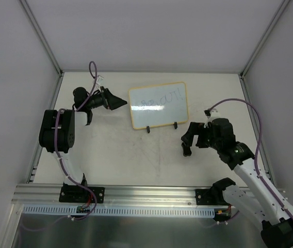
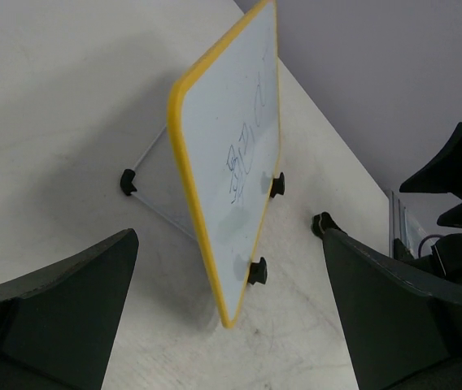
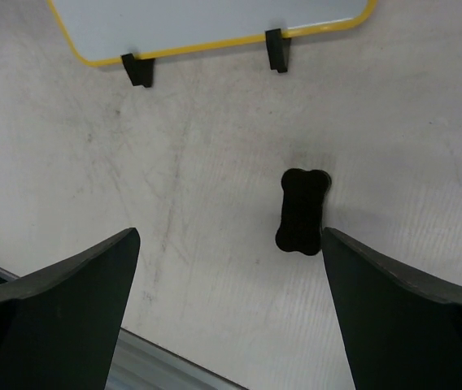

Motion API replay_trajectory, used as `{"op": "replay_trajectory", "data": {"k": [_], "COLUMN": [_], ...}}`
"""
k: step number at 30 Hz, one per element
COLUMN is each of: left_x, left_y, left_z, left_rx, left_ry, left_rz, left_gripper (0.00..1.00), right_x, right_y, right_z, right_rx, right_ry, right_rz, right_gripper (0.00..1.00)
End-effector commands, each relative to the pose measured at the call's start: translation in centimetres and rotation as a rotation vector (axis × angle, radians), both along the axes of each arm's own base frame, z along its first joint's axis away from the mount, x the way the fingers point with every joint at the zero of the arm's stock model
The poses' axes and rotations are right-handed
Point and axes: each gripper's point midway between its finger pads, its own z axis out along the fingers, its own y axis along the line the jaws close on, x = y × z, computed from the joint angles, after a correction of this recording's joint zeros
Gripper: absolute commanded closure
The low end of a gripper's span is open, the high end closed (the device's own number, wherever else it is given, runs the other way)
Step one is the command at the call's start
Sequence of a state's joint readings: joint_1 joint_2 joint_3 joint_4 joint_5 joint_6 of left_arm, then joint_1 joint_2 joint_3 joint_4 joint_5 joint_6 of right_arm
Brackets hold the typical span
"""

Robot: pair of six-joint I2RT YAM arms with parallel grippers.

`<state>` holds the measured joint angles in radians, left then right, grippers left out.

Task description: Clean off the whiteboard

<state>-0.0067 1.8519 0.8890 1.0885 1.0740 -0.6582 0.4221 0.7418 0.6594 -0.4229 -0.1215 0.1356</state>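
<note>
The whiteboard (image 1: 158,105) stands on two black feet at the back middle of the table, with dark scribbles on its glossy face. In the left wrist view it (image 2: 231,154) shows edge-on, with a yellow frame. My left gripper (image 1: 108,107) is open just left of the board's left edge, and its fingers (image 2: 229,240) are spread either side of the line of that edge without touching it. My right gripper (image 1: 188,140) is open over the table in front of the board's right foot. A small black eraser block (image 3: 302,210) lies flat between its fingers (image 3: 229,236), close to the right one.
White walls and metal posts close in the table at the left, back and right. An aluminium rail (image 1: 136,195) runs along the near edge. The board's wire stand (image 2: 146,191) sticks out behind it. The right arm (image 2: 459,187) shows beyond the board in the left wrist view.
</note>
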Motion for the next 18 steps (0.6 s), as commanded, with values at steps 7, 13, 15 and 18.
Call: {"op": "replay_trajectory", "data": {"k": [7,13,15,18], "left_x": [2.4,2.6,2.6,2.8], "left_y": [-0.5,-1.6,-1.9,-2.7], "left_z": [-0.9,-0.6,-0.9,-1.4], "left_rx": [0.003,-0.010,-0.008,-0.007], "left_ry": [-0.065,-0.078,-0.080,-0.092], "left_rz": [-0.102,-0.187,-0.195,-0.215], "left_gripper": [0.01,0.02,0.02,0.04], "right_x": [0.0,0.1,0.3,0.8], "right_y": [-2.2,-2.2,-2.8,-2.7], "right_z": [-2.1,-4.4,-5.4,-5.9], "right_rx": [-0.177,-0.208,-0.244,-0.243], "right_ry": [0.059,0.127,0.141,0.128], "right_rz": [-0.024,-0.020,-0.049,-0.052], "right_gripper": [0.01,0.01,0.01,0.01]}}
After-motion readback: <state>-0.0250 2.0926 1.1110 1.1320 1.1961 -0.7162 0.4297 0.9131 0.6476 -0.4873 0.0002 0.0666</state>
